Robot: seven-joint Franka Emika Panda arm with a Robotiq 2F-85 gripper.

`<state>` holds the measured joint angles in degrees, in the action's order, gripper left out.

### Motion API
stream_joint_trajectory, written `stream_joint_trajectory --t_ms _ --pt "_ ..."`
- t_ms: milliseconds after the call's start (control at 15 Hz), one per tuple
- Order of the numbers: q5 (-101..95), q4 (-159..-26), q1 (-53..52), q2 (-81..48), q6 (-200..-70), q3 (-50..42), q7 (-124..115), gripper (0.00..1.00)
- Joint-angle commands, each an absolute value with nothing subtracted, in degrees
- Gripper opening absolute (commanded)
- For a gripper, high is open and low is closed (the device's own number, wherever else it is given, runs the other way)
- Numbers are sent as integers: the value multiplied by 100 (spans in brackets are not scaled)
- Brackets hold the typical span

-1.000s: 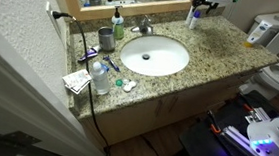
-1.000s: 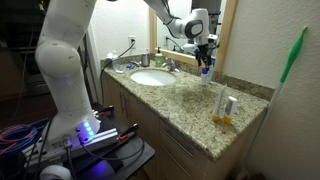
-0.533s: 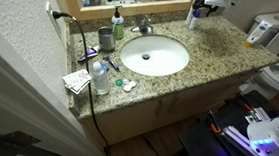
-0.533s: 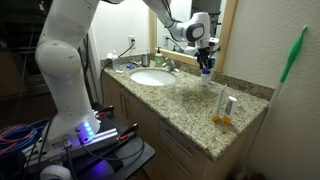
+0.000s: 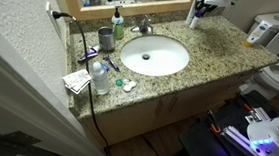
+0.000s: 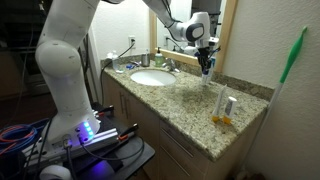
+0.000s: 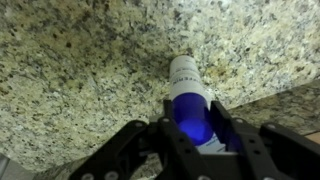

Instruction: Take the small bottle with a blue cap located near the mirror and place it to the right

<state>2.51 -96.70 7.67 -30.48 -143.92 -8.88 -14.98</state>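
**Pincer (image 7: 197,128) clamped on the small bottle with a blue cap (image 7: 190,85), at the rear of the granite worktop (image 7: 80,60).**

In the wrist view, the two black fingers (image 7: 168,140) bear on opposite sides of the blue cap, with the jaws narrowed to the cap's width. The white body points away from the camera toward the speckled stone. It cannot be told whether the base touches the worktop. In an exterior view, the bottle (image 5: 194,16) is upright under the pincer (image 5: 198,4), beyond the oval sink (image 5: 154,56) and off to one side of it. It is just in front of the mirror (image 5: 161,1), near the corner of its wooden frame.
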Motion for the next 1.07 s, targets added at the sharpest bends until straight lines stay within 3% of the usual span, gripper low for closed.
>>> stream_joint_trajectory --t_ms 0,267,667,1000 --pt "322 -9714 796 -3016 -14478 -866 -1372 14" --pt "386 -9786 841 -2874 -14371 -824 -1298 14" --pt "813 -10738 1130 -1245 -13737 -596 54 14" --pt "678 -11805 1114 370 -12298 -830 1266 14"
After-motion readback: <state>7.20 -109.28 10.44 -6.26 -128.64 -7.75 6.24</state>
